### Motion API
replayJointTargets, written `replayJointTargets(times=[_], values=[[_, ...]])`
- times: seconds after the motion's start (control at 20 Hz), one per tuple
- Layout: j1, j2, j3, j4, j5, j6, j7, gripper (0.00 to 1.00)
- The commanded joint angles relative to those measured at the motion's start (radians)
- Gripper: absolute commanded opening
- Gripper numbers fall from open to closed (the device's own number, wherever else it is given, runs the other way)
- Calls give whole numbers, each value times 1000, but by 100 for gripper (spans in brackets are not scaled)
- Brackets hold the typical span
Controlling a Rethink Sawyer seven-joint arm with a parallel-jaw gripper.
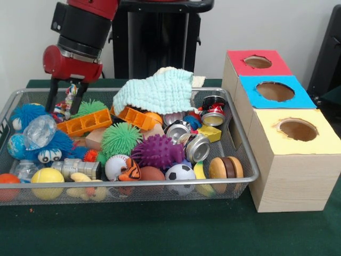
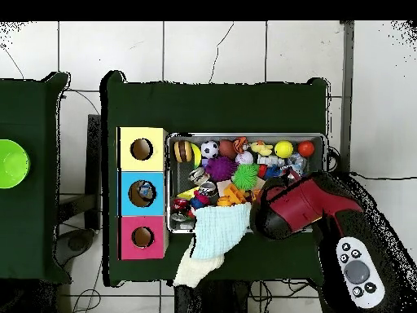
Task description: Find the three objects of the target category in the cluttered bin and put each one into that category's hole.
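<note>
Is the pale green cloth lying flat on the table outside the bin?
No: in the front view the cloth is draped over toys at the back of the bin, part hanging over its far rim.

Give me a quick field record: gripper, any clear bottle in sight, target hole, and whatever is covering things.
gripper: open, low over the bin's far corner
bin: silver wire mesh basket, crowded with toys
bottle in view: see-through colourless plastic bottle, lying on a blue fuzzy toy, apart from the gripper
target hole: round hole with blue surround, middle of three on the pale wooden box
cover: pale green knitted cloth draped over the bin's far side; what it hides cannot be told
</note>
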Motion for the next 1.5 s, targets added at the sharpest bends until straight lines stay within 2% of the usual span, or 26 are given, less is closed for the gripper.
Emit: replayJointTargets(times=[0.05, 0.35, 0.6, 0.75, 0.8, 1.15, 1.3, 1.35, 1.5], values=[[3, 90, -70, -74, -120, -78, 40, 100], [33, 186, -117, -138, -200, -147, 125, 100], [56, 245, -147, -193, -232, -184, 153, 100], [58, 253, -159, -203, -209, -177, 134, 100], [66, 256, -177, -208, -191, -168, 127, 0], [79, 256, -188, -227, -149, -128, 109, 0], [70, 214, -178, -201, -97, -115, 55, 0], [60, 174, -172, -172, -58, -100, 25, 0], [19, -57, -118, -20, 213, 101, -224, 0]])
